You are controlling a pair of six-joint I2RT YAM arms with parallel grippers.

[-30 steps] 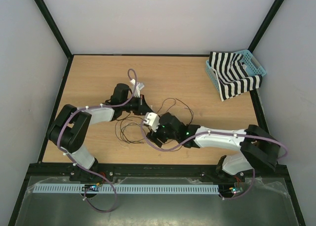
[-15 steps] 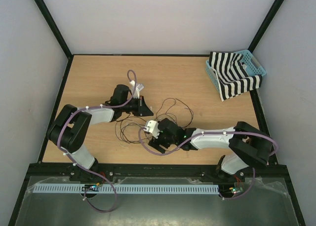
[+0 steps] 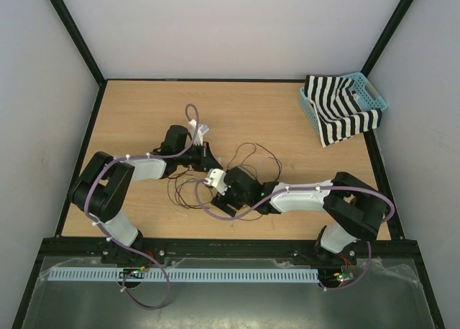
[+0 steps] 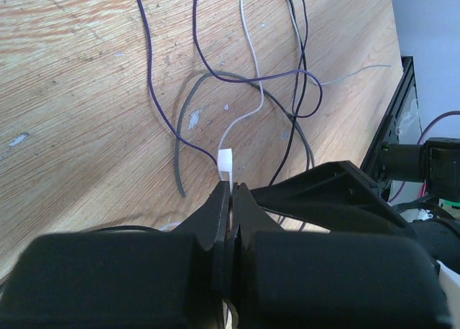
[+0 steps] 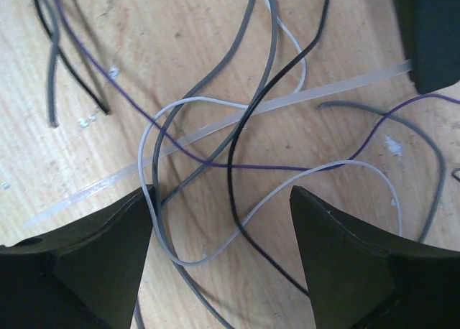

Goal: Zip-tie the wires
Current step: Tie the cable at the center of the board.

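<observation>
Right wrist: right gripper [image 5: 219, 196] agape low over wires [image 5: 231, 164], zip tie [image 5: 345, 86].

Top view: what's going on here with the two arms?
The left gripper is shut on one end of the zip tie, which crosses the loose wires on the table. The right gripper is open, low over the wires and the tie, gripping nothing. The wires are not yet bundled.

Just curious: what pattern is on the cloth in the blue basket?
Black-and-white stripes on the cloth, clearest in the top external view.
</observation>
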